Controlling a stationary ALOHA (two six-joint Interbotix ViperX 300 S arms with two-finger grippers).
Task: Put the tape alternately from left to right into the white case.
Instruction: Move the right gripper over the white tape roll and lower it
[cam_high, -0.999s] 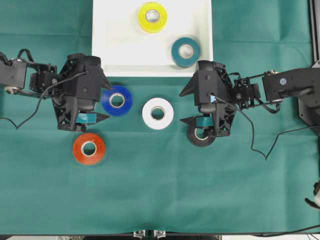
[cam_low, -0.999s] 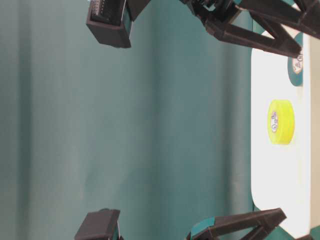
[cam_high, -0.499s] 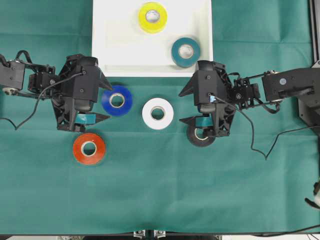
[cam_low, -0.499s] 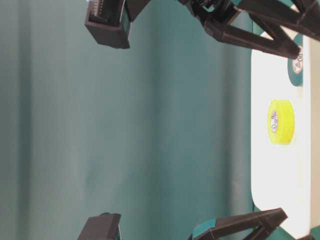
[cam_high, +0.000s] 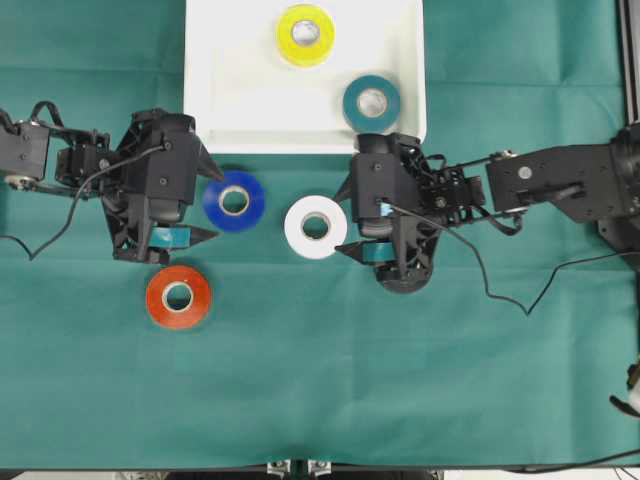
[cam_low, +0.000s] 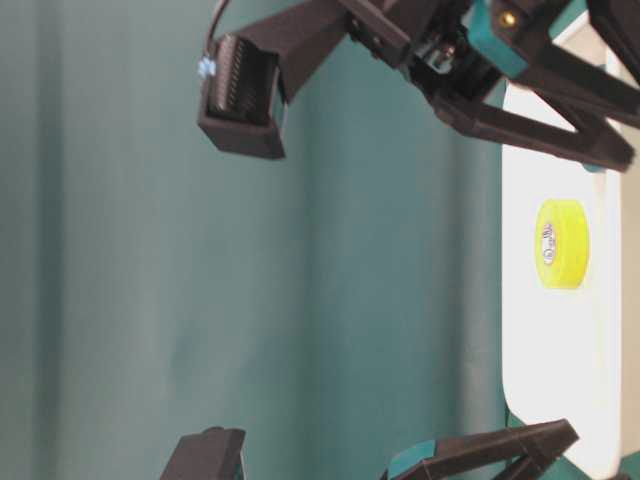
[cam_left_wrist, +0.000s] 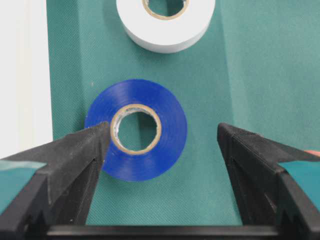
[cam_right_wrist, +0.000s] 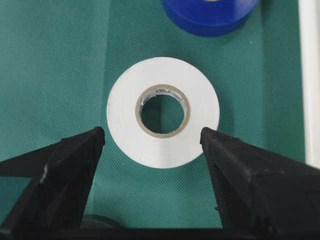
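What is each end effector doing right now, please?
Left end effector: open, empty, straddling the blue tape.
Right end effector: open, empty, aimed at the white tape.

1. The white case sits at the far edge of the table, two tape rolls inside.
2. Nearer than it, two rolls lie side by side.
3. Another roll lies nearer still, to the left.

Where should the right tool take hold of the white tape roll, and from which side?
Grip the white tape roll across its outer wall, coming straight down from above. It lies flat on the cloth with its core hole facing up, and the open right tool already frames it, one finger each side. The blue roll sits clear beyond it.
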